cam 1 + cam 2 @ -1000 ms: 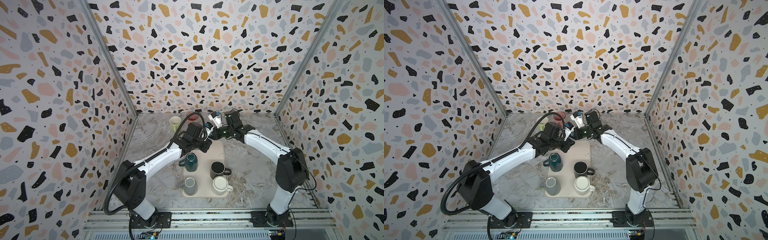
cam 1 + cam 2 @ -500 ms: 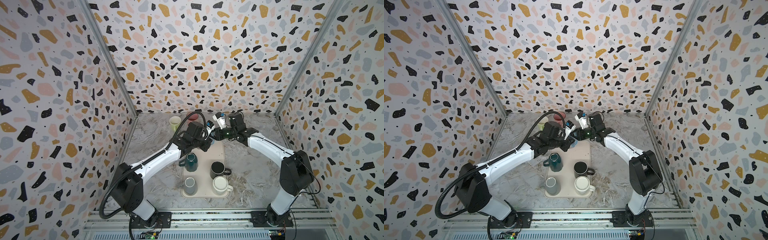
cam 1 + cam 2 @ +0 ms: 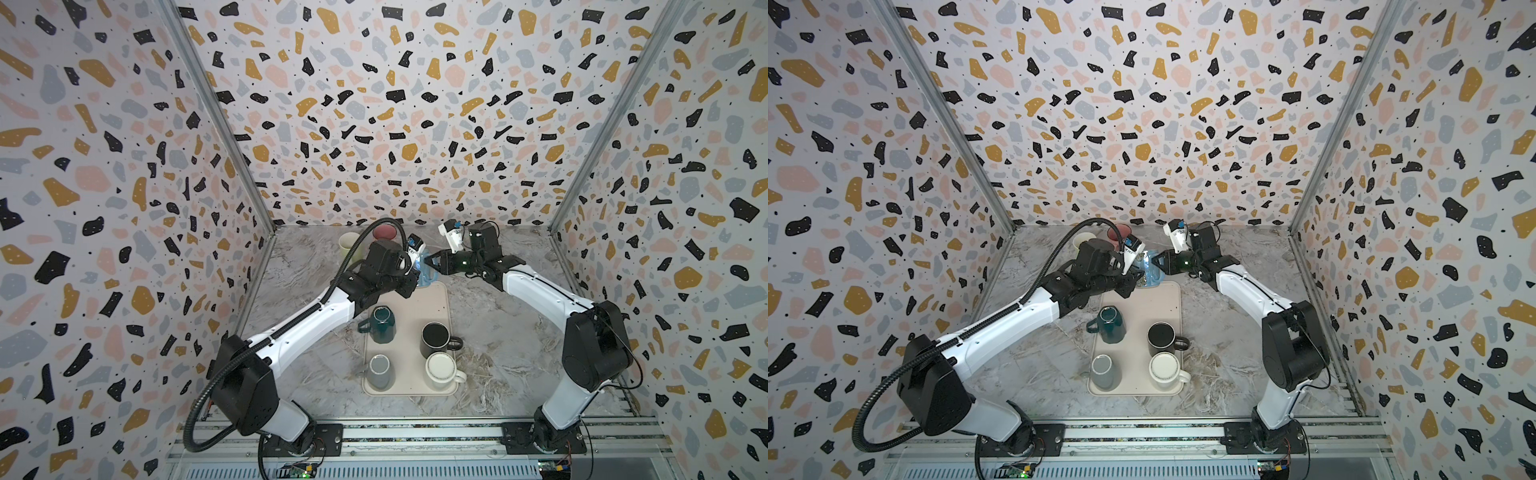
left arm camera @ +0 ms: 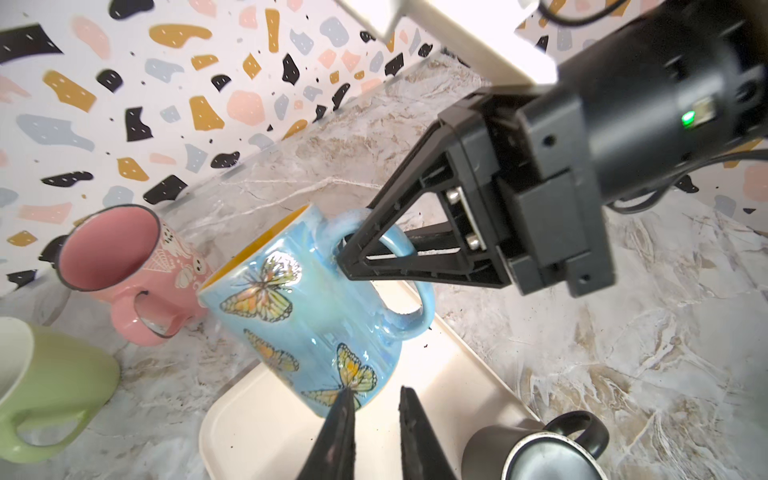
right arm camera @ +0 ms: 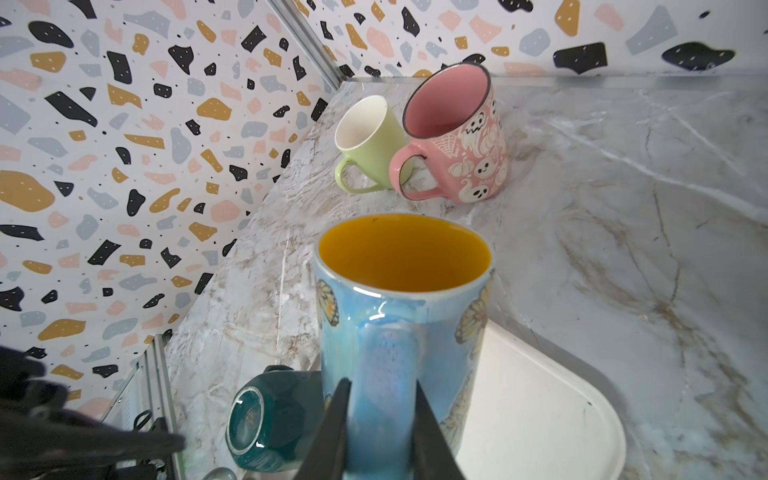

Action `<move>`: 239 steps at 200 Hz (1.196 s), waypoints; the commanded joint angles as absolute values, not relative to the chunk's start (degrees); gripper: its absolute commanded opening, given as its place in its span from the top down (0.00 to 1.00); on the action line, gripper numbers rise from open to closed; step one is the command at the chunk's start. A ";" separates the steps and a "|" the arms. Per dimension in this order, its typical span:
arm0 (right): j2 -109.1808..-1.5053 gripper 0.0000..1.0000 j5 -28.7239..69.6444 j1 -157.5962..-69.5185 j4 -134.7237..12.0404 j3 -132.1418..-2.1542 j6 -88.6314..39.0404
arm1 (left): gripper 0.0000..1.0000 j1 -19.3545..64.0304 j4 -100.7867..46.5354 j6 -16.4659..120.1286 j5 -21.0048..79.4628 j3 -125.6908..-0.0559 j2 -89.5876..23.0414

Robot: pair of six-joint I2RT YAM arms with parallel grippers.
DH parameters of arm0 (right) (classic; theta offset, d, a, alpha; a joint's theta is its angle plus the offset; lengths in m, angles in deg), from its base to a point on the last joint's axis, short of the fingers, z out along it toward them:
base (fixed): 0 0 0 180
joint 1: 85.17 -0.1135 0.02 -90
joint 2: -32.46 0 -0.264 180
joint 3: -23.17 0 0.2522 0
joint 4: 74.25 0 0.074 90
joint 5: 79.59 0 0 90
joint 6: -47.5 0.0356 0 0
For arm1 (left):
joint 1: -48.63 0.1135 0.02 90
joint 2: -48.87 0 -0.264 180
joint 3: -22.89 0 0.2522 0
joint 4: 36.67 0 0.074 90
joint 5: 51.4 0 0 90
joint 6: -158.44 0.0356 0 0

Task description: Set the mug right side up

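Left jaws have parted slightly since a second ago and now stand released, empty, just beside the base of the blue butterfly mug (image 4: 307,316). Right jaws are clenched on its handle (image 5: 382,374). Mouth up but tilted, the mug is at the far end of the tray (image 3: 430,305).
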State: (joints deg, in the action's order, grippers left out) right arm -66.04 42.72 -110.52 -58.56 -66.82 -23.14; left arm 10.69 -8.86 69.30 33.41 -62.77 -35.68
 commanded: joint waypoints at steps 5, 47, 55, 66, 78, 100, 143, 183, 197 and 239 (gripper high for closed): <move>-62.41 1.00 40.78 -110.38 -69.75 -67.05 -26.82 | 0.79 11.58 -12.07 67.81 35.61 -64.05 -32.70; -64.31 1.00 35.16 -110.40 -76.93 -66.23 -30.75 | 0.79 16.85 -12.67 61.12 28.33 -65.32 -33.10; -64.79 1.00 34.50 -110.40 -79.33 -65.68 -31.25 | 0.79 18.38 -13.29 59.62 25.74 -65.25 -33.00; -65.49 1.00 33.58 -110.39 -82.73 -64.83 -31.99 | 0.79 20.24 -14.11 57.66 22.68 -64.94 -32.82; -66.58 1.00 32.70 -110.40 -86.24 -64.05 -33.00 | 0.79 21.97 -14.92 55.86 20.23 -64.47 -32.37; -69.57 1.00 30.99 -110.39 -90.85 -63.80 -33.33 | 0.77 24.74 -16.00 52.71 17.02 -63.37 -31.62; -76.17 1.00 29.03 -110.49 -99.18 -65.08 -34.22 | 0.76 27.89 -16.85 50.23 14.92 -61.02 -30.68; -81.39 1.00 27.27 -110.64 -103.89 -68.04 -35.19 | 0.76 28.23 -14.86 51.27 15.43 -61.41 -30.54; -82.52 1.00 26.43 -110.64 -104.64 -68.68 -35.73 | 0.76 28.25 -14.67 51.56 15.84 -61.21 -30.22; -84.59 1.00 25.11 -110.59 -106.92 -68.98 -36.27 | 0.76 28.43 -14.74 51.73 16.02 -60.55 -30.02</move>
